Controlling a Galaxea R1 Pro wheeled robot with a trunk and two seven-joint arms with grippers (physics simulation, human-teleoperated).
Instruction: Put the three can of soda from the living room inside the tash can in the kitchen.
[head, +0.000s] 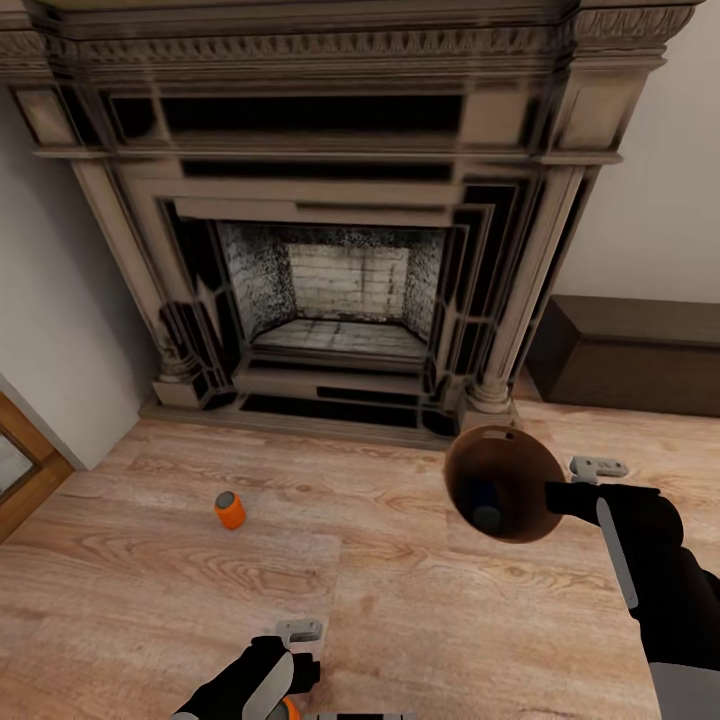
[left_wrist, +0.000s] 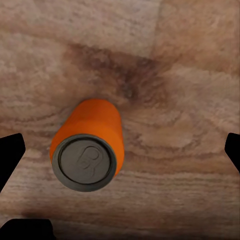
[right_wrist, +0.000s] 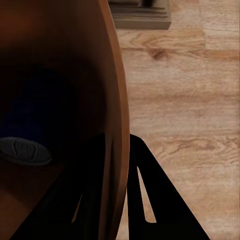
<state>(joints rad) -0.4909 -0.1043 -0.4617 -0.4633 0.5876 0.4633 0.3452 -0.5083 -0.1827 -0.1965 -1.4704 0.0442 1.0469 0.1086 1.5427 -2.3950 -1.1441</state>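
Observation:
In the living room, one orange can of soda (head: 229, 510) stands upright on the plank floor before the fireplace. A second orange can (left_wrist: 90, 147) stands right under my left gripper (left_wrist: 120, 155), which hangs open above it, dark fingertips (left_wrist: 10, 155) wide on either side. In the head view that gripper (head: 292, 688) is low at the frame's edge, with a sliver of the can (head: 290, 708) below it. My right gripper (head: 562, 492) is shut on the rim of the copper-brown trash can (head: 520, 470), held tilted off the floor. A blue can (head: 487, 505) lies inside the bin (right_wrist: 60, 70), its grey top (right_wrist: 25, 151) showing.
The dark carved fireplace (head: 340, 250) fills the wall ahead, its stone base (head: 300, 415) on the floor. A low dark brown box (head: 630, 350) stands at the right wall. A wood door frame (head: 25, 470) is at the left. Plank floor (head: 400, 600) lies open between the cans.

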